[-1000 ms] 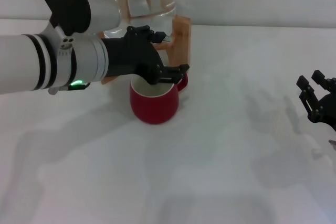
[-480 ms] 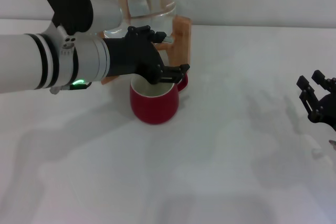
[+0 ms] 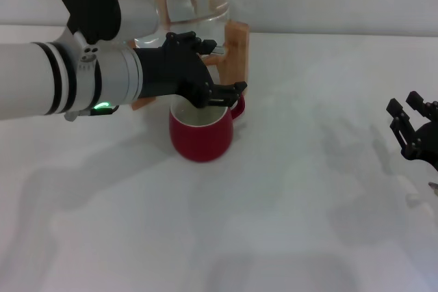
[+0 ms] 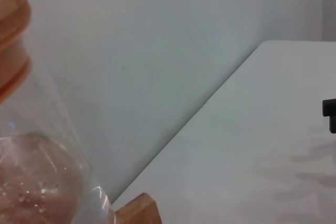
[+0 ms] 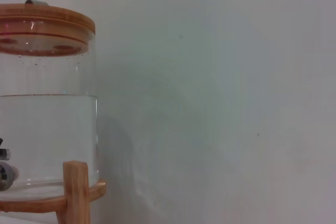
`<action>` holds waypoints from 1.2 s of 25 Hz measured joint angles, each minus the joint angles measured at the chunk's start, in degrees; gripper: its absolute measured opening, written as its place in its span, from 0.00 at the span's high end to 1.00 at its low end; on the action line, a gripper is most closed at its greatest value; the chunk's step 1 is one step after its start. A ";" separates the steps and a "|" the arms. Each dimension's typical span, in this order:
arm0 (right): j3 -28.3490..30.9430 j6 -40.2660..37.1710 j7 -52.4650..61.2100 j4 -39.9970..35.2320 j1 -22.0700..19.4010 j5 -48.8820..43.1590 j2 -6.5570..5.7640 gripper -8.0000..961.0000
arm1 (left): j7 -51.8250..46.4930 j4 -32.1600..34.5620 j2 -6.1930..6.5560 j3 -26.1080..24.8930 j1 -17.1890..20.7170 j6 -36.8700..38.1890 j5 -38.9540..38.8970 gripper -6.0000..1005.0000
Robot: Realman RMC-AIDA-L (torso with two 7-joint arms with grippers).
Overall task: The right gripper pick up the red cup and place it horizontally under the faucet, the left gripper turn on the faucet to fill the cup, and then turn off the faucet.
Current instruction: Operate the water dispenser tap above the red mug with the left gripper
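No readable text, label, brand, number or sign shows in any of the views.

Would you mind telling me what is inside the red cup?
The red cup shows its white inner wall; the left hand hangs over its rim, covering the rest, so any water cannot be seen.
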 joint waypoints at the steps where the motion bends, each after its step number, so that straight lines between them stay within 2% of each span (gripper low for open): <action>1: 0.00 0.00 0.00 0.00 0.02 0.00 0.00 0.65 | 0.00 0.00 0.00 0.00 0.00 0.00 0.00 0.13; 21: 0.00 -0.53 0.00 0.00 0.09 0.00 0.00 0.65 | 0.53 -0.50 -0.04 -0.80 -0.13 1.32 0.09 0.13; 30: 0.00 -0.53 0.00 0.00 0.05 0.00 0.00 0.65 | 0.54 -0.29 -0.15 0.63 -0.66 0.98 -0.16 0.13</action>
